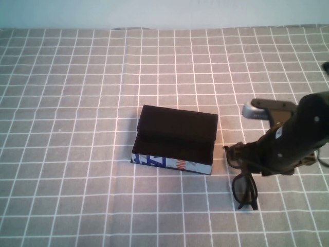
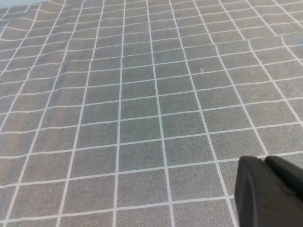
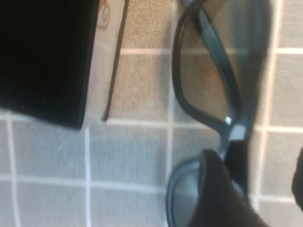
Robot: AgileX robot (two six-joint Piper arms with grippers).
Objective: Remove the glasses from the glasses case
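Observation:
The glasses case (image 1: 175, 135) stands open in the middle of the checked cloth, black inside, its white printed side facing me; it looks empty. The black glasses (image 1: 244, 191) lie on the cloth just right of the case. My right gripper (image 1: 248, 157) hangs low over their upper lens. In the right wrist view the glasses (image 3: 204, 75) run between the gripper's (image 3: 255, 165) two spread fingers, with the frame next to one finger (image 3: 218, 194). The case's corner (image 3: 42, 56) is beside them. My left gripper (image 2: 265, 161) is shut and empty over bare cloth, out of the high view.
The grey cloth with white grid lines (image 1: 77, 154) covers the whole table. A small dark part of my right arm shows at the far right edge. The pale wall runs along the back.

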